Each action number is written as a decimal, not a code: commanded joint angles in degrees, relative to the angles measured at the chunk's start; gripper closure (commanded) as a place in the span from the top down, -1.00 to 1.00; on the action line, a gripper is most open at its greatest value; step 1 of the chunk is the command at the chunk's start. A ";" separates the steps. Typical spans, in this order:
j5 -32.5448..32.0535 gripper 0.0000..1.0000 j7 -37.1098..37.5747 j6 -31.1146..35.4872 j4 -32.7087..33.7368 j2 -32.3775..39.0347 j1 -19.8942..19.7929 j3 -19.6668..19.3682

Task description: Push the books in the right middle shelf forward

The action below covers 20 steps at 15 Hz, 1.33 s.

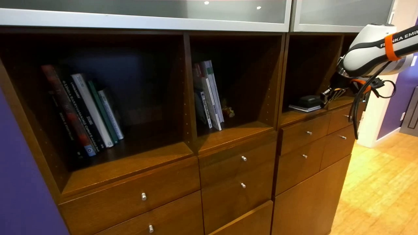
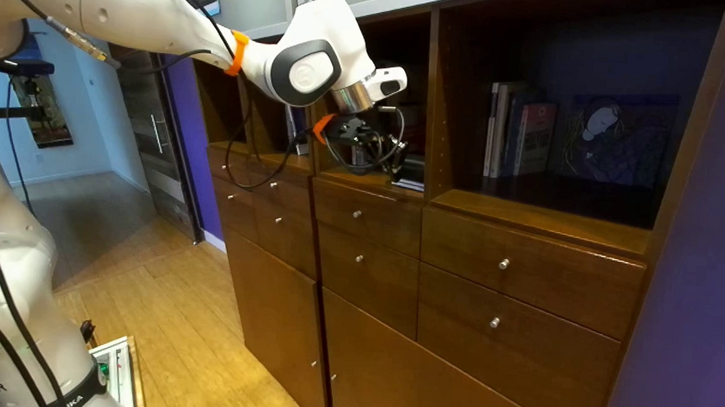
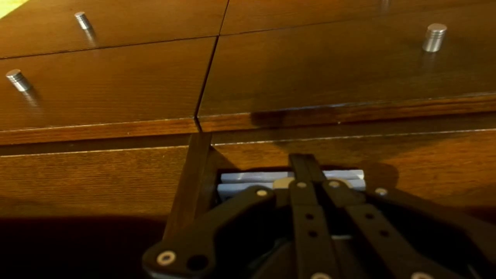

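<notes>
A brown wooden cabinet (image 1: 303, 192) fills much of both exterior views, with pale glass doors (image 1: 147, 9) along the top of the frame. In an exterior view the wood floor (image 1: 385, 182) glows yellow at lower right, and a purple wall (image 1: 26, 182) takes the lower left corner. In an exterior view a dark door (image 2: 157, 100) stands left of centre, and a painting (image 2: 53, 122) hangs on the pale wall (image 2: 91, 115) at far left.

My arm (image 2: 320, 65) crosses the upper left of an exterior view and angles down toward the shelf (image 1: 292, 118). There, right of centre in an exterior view, the flat books (image 1: 305, 108) lie near the front edge, a black case (image 1: 309, 101) on top of them. My gripper (image 3: 306, 162) is pressed together. It comes in from the bottom of the wrist view and overlaps their pale edges just below centre; I cannot tell whether I touch them. A dark divider (image 3: 190, 182) runs just left of them, and drawers (image 3: 341, 73) with metal knobs (image 3: 434, 37) spread over the upper half.

Leaning books (image 1: 88, 117) stand at left in an exterior view, slim books (image 1: 212, 98) at centre. At upper right in an exterior view, upright books (image 2: 518, 131) stand beside a dark picture (image 2: 642, 144).
</notes>
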 commanded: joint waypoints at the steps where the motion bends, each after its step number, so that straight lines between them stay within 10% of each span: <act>1: -3.64 -1.00 0.13 -5.04 3.26 1.53 -1.31 1.41; 20: -1.52 -1.00 -8.28 -19.80 23.21 17.01 -3.11 3.57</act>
